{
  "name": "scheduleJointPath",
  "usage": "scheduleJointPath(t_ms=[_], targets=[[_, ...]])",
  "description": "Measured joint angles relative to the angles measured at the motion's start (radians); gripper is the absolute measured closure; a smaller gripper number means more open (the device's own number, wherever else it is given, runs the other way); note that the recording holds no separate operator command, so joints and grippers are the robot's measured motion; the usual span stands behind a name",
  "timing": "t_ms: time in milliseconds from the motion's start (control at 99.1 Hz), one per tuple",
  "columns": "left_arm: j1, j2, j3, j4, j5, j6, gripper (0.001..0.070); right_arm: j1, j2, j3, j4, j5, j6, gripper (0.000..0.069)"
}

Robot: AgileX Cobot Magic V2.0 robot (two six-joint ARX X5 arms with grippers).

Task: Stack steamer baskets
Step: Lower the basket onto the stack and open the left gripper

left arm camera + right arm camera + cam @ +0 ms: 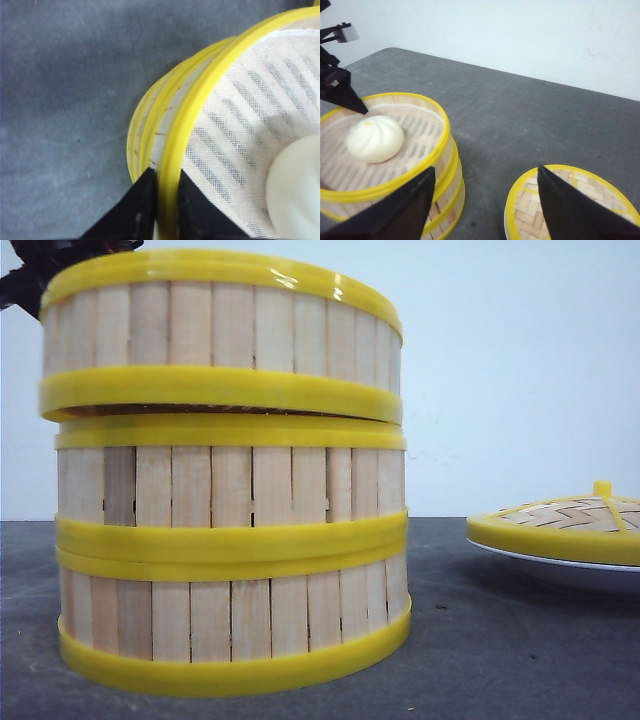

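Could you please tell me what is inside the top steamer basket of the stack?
The top steamer basket holds one white steamed bun on a mesh liner. The left gripper grips its rim. The lower baskets' contents are covered.

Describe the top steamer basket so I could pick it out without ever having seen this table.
On the dark grey table stands a tower of three slatted baskets with yellow rims, left of a woven lid on a white plate. The top basket sits slightly askew, not yet flush. Only it shows a white bun inside, and the left gripper pinches its rim.
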Motion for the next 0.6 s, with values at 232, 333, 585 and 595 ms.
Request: scheduleJointPath(t_ms=[232,333,585,595], targets=[[-0.001,0.003,0.0,0.009,-0.001,0.0,0.0683,0.0,0.0,0.0,0.016,0.0,0.0,0.0298],[-0.001,0.014,-0.001,0.011,0.0,0.0,0.0683,0.0,0.0,0.0,0.02,0.0,0.0,0.0298],[-0.005,0.018,-0.013,0.025,-0.002,0.0,0.0683,0.0,0.0,0.0,0.02,0.0,0.0,0.0298],[-0.006,0.018,-0.013,0.025,-0.002,0.0,0.0683,0.0,0.0,0.0,0.02,0.0,0.0,0.0298]])
